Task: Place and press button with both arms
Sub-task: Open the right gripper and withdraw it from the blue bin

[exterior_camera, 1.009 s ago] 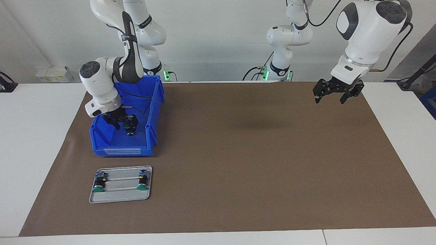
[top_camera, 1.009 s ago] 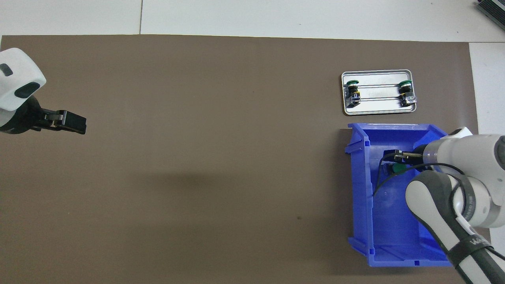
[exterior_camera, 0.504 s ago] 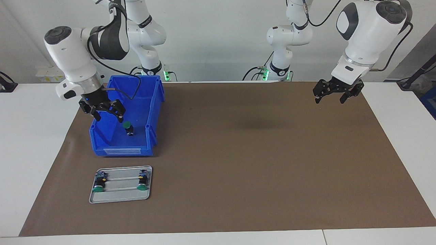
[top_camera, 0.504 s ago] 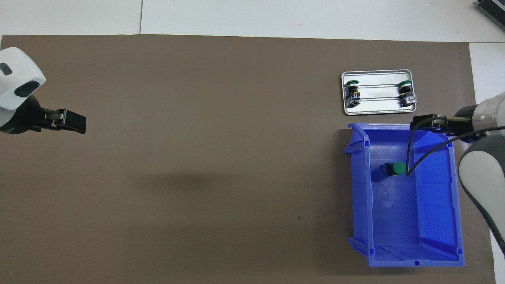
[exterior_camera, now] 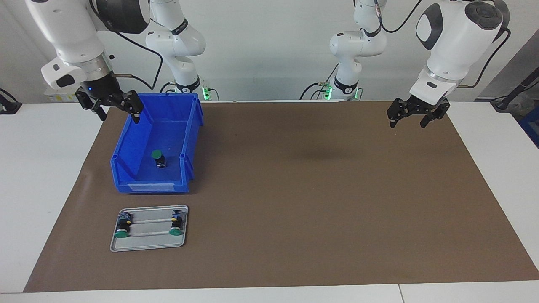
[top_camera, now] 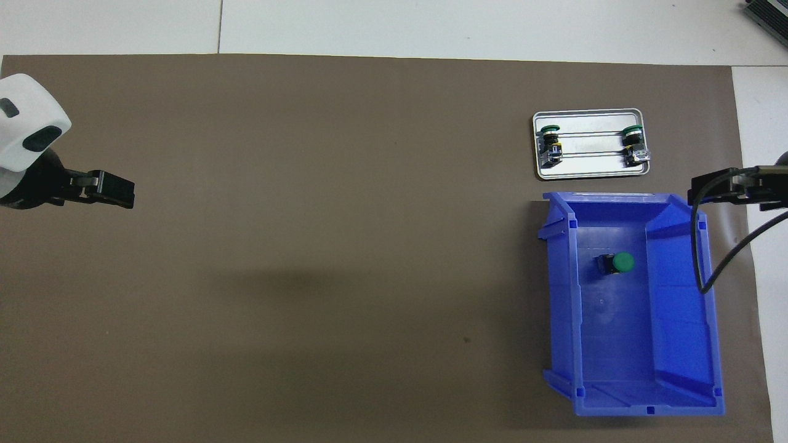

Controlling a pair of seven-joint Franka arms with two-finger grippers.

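Our button (exterior_camera: 158,157) sits in the bin (exterior_camera: 190,126), unpressed. Our right gripper (exterior_camera: 113,106), over the bin's rim, and waiting left gripper (exterior_camera: 414,115) gape empty.

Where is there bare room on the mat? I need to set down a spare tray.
The brown mat lies bare from the blue bin and metal tray to the left arm's end, where the open left gripper hangs. It is crowded at the right arm's end: bin, tray close beside it, open right gripper above.

A white table (exterior_camera: 50,168) carries a brown mat (exterior_camera: 294,189) bearing a blue bin (exterior_camera: 191,126) and metal tray (exterior_camera: 147,246).
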